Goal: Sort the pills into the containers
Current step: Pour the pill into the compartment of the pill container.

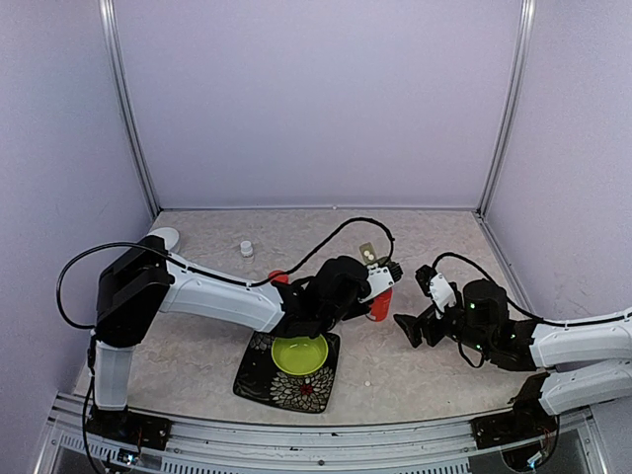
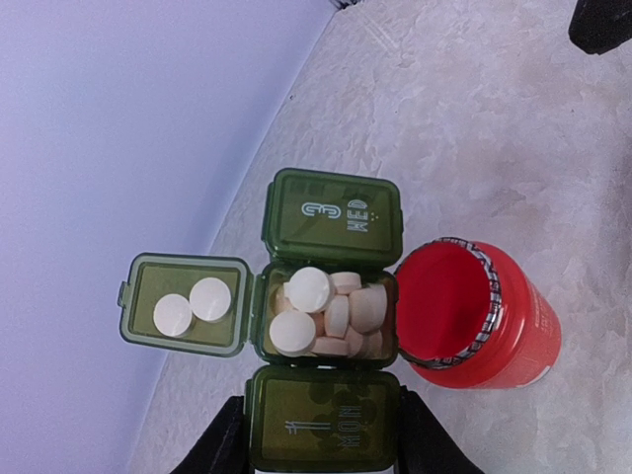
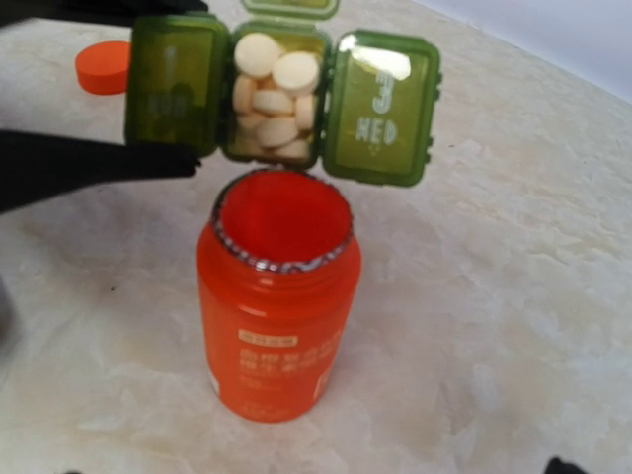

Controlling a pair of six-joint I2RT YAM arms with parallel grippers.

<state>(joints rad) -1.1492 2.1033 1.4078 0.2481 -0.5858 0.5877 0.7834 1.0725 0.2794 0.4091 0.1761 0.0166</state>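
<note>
Only the top view shows the black plate [image 1: 253, 380] and lime bowl [image 1: 278, 349]; the orange bottle [image 3: 276, 326] stands open just beside the pillbox [image 2: 333, 215], whose end compartment the left gripper [image 2: 322, 439] clamps; the right gripper [image 1: 411, 329] gapes empty nearby; the left wrist and top views show two pills [image 2: 191, 306] on the open lid.

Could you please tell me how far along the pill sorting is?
Done: bottle uncapped, pillbox's middle compartment heaped with pills. In hand: left gripper holds the pillbox by one end. Left: both end compartments are shut, and two pills sit on the open lid.
</note>
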